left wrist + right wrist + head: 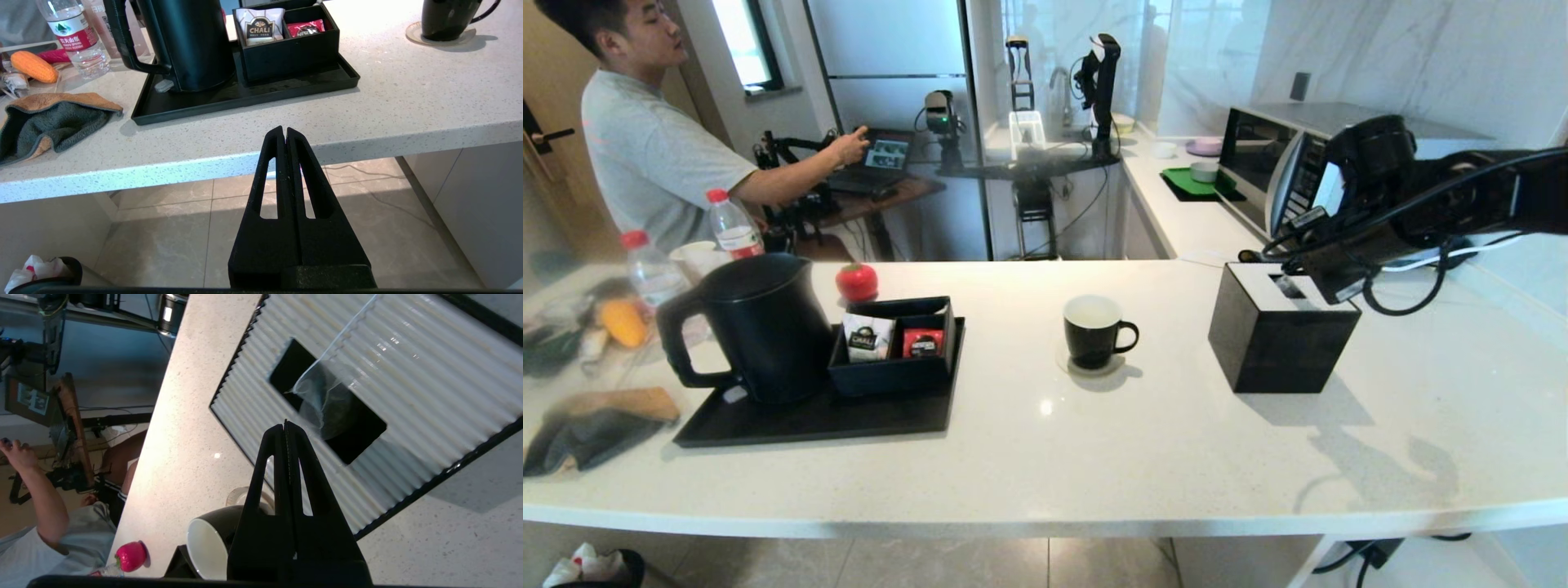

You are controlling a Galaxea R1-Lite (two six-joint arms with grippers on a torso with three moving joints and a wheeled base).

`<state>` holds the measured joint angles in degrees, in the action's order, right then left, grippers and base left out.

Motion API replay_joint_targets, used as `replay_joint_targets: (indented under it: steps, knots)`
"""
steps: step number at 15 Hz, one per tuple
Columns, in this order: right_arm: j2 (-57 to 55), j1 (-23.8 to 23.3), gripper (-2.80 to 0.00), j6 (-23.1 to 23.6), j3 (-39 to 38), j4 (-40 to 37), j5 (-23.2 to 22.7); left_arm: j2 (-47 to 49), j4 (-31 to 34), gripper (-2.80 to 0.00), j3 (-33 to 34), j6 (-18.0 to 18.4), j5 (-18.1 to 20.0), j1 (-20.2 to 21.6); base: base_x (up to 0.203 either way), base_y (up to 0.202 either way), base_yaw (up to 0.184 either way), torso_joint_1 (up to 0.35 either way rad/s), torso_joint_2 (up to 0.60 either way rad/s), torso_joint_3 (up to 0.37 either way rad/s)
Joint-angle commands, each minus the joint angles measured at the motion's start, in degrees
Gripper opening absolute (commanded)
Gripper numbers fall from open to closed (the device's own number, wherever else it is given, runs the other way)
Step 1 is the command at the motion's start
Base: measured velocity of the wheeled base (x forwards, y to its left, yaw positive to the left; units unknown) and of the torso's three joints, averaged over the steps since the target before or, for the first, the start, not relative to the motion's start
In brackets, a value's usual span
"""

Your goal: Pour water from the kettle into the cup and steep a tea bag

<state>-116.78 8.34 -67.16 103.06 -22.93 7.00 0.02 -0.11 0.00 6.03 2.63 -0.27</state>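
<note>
A kitchen with marble-look walls and a pale speckled counter fills the head view, with a man in a grey T-shirt reaching to a laptop behind it. On the counter's left side lies a flat black tray carrying the kettle, which stands upright with its loop handle turned away from the other things on the tray, and just beside it a black two-compartment box holding a white CHALI sachet in one compartment and a red sachet in the other. The cup stands upright on a round coaster near the middle of the counter, its ear handle pointing toward a black box with a ribbed white top that sits well apart from the tray. The tea bag, a thin translucent pouch on a string, hangs over the dark slot in that ribbed top. The right hand hovers above the box, its two fingers pressed together with nothing visibly clamped between them, the tip just beside the pouch. The left hand is parked low in front of the counter's near edge, fingers closed on nothing. At the counter's far left lie a grey-and-orange cloth, a water bottle and a corn cob.
</note>
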Motion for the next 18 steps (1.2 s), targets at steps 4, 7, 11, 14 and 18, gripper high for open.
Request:
replay_joint_targets:
  steps: [4, 7, 11, 14, 18]
  knots:
    - [-2.1, -0.3, -2.8, -0.3, 0.3, -1.3, 0.3, 0.0, -0.1, -2.8, 0.0, 0.0, 0.0, 0.0, 0.0, 0.0, 0.0, 0.0, 0.0, 0.0]
    - [-2.6, -0.6, -2.8, -0.3, 0.3, -1.2, 0.8, 0.0, -0.1, -2.8, 0.0, 0.0, 0.0, 0.0, 0.0, 0.0, 0.0, 0.0, 0.0, 0.0]
    - [-2.9, -1.1, -2.8, -0.3, 1.0, -0.9, 1.1, 0.0, -0.1, -2.8, 0.0, 0.0, 0.0, 0.0, 0.0, 0.0, 0.0, 0.0, 0.0, 0.0]
    - [-3.5, -1.9, -2.8, -0.2, 1.5, -0.8, 1.2, 0.0, 0.0, -2.8, 0.0, 0.0, 0.0, 0.0, 0.0, 0.0, 0.0, 0.0, 0.0, 0.0]
    - [-3.2, -2.1, -2.8, -0.2, 2.7, -0.7, 1.1, 0.0, 0.0, -2.8, 0.0, 0.0, 0.0, 0.0, 0.0, 0.0, 0.0, 0.0, 0.0, 0.0]
